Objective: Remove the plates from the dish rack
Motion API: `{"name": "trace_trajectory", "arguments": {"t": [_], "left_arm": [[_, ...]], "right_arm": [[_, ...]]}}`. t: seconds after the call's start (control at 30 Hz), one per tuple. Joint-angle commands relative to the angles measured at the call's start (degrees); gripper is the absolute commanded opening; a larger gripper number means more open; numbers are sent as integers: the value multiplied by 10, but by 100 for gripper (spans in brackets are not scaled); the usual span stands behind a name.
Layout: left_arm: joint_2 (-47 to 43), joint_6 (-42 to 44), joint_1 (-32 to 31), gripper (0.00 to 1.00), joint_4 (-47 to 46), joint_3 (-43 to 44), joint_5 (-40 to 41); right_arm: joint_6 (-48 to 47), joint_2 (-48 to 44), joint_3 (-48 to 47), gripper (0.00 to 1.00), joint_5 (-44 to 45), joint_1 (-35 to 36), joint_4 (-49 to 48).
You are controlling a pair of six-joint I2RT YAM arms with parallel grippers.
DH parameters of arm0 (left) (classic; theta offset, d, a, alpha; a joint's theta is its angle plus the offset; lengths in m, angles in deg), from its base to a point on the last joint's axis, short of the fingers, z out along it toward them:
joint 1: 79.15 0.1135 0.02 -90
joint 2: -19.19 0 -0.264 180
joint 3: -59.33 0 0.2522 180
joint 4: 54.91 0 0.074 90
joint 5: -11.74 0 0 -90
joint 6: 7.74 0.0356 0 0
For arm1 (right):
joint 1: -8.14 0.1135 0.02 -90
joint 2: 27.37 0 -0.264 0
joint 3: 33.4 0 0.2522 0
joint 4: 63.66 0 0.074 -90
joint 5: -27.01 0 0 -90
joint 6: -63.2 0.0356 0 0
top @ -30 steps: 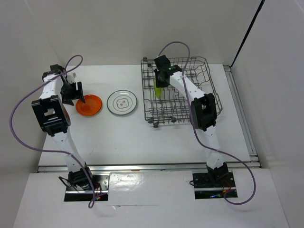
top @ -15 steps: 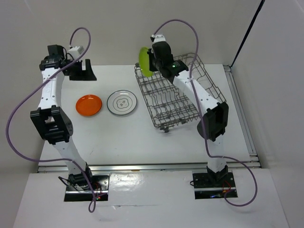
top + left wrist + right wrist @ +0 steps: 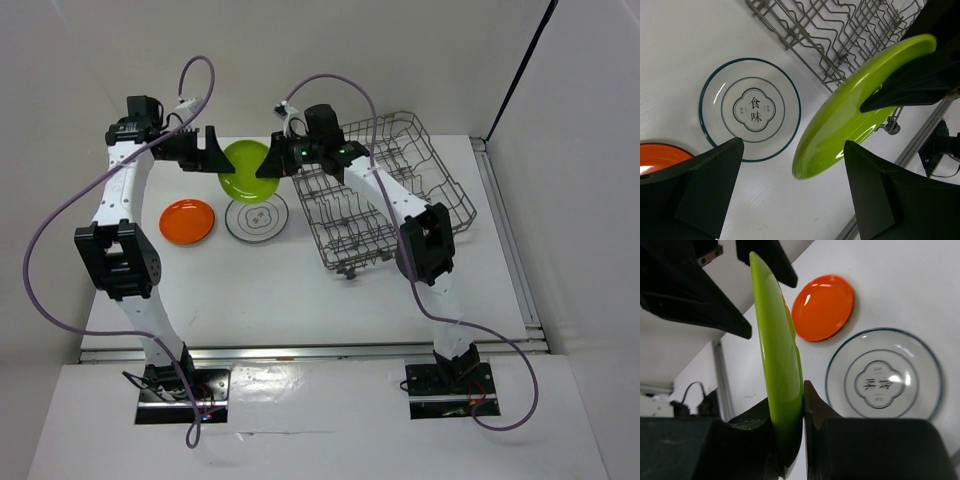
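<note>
My right gripper [image 3: 272,165] is shut on the rim of the lime green plate [image 3: 243,168] and holds it tilted in the air above the table, left of the dish rack [image 3: 385,195]. In the right wrist view the plate [image 3: 777,350] stands edge-on between the right gripper's [image 3: 796,432] jaws. My left gripper [image 3: 205,152] is open, and the plate's free edge [image 3: 840,125] lies between its fingers [image 3: 705,190] without touching them. The orange plate [image 3: 188,220] and the white plate with a dark rim and line drawing [image 3: 257,217] lie flat on the table below. No plates show in the rack.
The grey wire rack sits skewed at the right back of the table, its near corner [image 3: 840,30] close to the white plate [image 3: 750,107]. White walls close in the back and left. Purple cables loop above both arms.
My right gripper lifted the green plate out of the rack and carried it left; the rack turned askew. My left gripper rose from the orange plate and moved right to the green plate.
</note>
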Motion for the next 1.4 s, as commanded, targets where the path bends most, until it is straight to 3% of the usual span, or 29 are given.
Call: {"name": "trace_trajectory", "arguments": {"t": [0.0, 0.07, 0.23, 0.27, 0.33, 0.37, 0.43, 0.47, 0.5, 0.6, 0.77, 0.9, 1.0, 1.27, 1.37], "left_arm": [[-12, -6, -4, 95, -23, -9, -43], [-5, -1, -4, 85, -17, -9, -51], [19, 4, -4, 27, 24, 11, -69], [19, 9, -4, 11, 29, 16, -69], [19, 9, -4, 0, 35, 16, -69], [19, 15, 2, 0, 35, 9, -69], [19, 15, 7, 0, 35, 3, -69], [19, 4, 17, 0, 35, -3, -75], [19, -4, 24, 0, 35, -11, -81], [19, -44, 67, 0, 14, -36, -81], [40, -74, 133, 0, 7, -66, -33], [83, -62, 163, 0, 29, -81, 25], [114, -62, 177, 0, 34, -86, 30], [142, -62, 184, 0, 27, -102, 143], [142, -62, 184, 9, 20, -102, 157]], "right_arm": [[43, -8, -15, 0, -124, 0, -85], [56, -3, -1, 0, -152, 0, -116], [61, 4, 5, 0, -152, 0, -116], [61, 9, 5, 0, -147, 0, -111], [61, 9, 5, 0, -133, 0, -100], [53, 9, 5, 0, -133, 0, -92], [45, 14, -1, 21, -119, 0, -73], [36, 14, -1, 33, -103, 0, -62], [26, 14, -7, 52, -88, 0, -50], [8, 3, -21, 70, -7, -14, 6], [14, -45, -2, 72, 144, -72, 97], [8, -92, 41, 72, 205, -132, 140], [-13, -113, 60, 72, 233, -154, 158], [-17, -145, 90, 73, 357, -205, 205], [-17, -145, 90, 75, 404, -248, 229]]}}
